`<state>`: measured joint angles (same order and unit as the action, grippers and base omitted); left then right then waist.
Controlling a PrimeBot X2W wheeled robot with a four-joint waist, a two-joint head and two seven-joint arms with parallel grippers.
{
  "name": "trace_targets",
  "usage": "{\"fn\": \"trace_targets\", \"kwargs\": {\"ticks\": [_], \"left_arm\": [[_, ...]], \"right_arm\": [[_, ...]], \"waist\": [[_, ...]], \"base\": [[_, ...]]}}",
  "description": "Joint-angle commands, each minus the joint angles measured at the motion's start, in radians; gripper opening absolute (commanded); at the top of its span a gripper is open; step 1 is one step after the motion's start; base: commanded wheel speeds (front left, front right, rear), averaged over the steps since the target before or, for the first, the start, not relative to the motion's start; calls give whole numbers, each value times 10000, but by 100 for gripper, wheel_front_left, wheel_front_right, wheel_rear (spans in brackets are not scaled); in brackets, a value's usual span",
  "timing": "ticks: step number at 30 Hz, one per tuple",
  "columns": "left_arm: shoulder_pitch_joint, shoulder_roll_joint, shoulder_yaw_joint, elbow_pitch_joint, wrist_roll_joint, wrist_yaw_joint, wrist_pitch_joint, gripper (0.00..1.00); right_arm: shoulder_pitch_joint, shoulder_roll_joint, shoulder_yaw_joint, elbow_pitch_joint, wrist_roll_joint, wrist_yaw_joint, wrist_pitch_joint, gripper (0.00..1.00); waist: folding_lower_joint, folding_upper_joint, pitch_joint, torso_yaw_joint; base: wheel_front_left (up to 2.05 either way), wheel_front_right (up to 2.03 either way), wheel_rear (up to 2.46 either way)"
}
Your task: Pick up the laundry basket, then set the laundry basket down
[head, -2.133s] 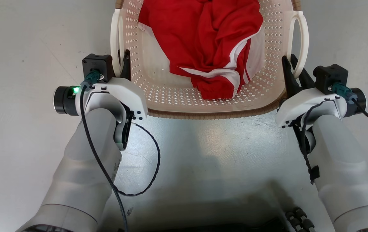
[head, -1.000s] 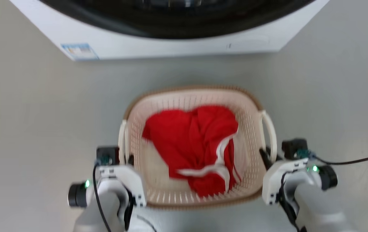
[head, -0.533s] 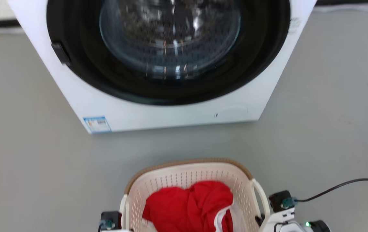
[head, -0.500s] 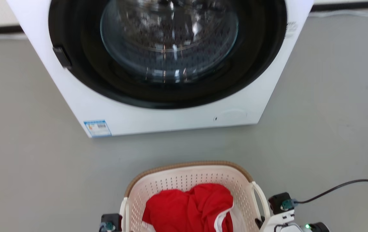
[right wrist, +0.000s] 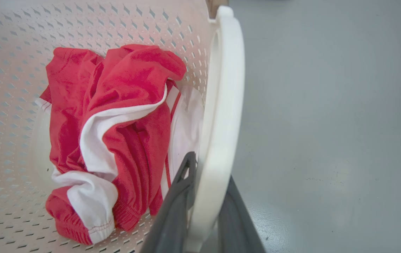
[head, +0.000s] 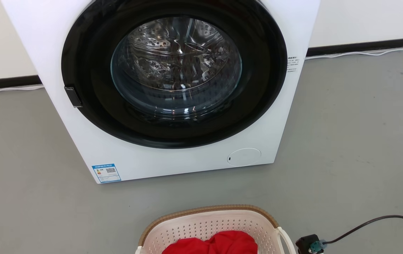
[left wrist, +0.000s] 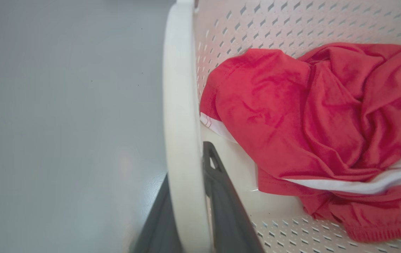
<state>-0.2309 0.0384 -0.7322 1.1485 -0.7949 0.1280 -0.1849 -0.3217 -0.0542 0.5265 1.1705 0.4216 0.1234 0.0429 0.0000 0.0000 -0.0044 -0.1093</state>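
The laundry basket (head: 201, 225) sits at the near edge of the head view, centred before the robot, with only its far end and brown woven-look rim in sight. A stretch of bare grey floor (head: 346, 141) lies between it and the white washing machine (head: 173, 162) beyond. Whether the basket rests on the floor or hangs above it cannot be told. A crumpled red garment (head: 219, 245) with white trim lies inside the basket. The left hand (left wrist: 186, 168) is clenched on the basket's left loop handle (left wrist: 181, 105): its dark fingers (left wrist: 221, 203) stand one on each side of the white loop, the inner one inside the basket wall. The right hand (right wrist: 209, 172) grips the right loop handle (right wrist: 225, 88) in the same way, with one of its fingers (right wrist: 175, 211) inside the basket beside the garment and the other outside over the floor. In the head view a black cable (head: 371, 222) curves above the floor at the near right. The machine's round glass door (head: 176, 70) is closed, showing the steel drum, and a blue label (head: 106, 172) sits at its lower left corner.
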Motion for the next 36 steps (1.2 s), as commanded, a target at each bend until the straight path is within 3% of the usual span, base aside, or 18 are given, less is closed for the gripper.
{"fn": "trace_targets", "kwargs": {"ticks": [1,36], "left_arm": [[-177,118,64,-223,-55,86,-89,0],[-624,118,-831,329,-1109,86,-492,0]], "right_arm": [[-119,39,272,-283,50,73,-65,0],[-334,39,400,164,467,73,-405,0]], "waist": [[0,0,-34,0],[0,0,40,20]], "base": [[0,0,0],[0,0,0]]}}
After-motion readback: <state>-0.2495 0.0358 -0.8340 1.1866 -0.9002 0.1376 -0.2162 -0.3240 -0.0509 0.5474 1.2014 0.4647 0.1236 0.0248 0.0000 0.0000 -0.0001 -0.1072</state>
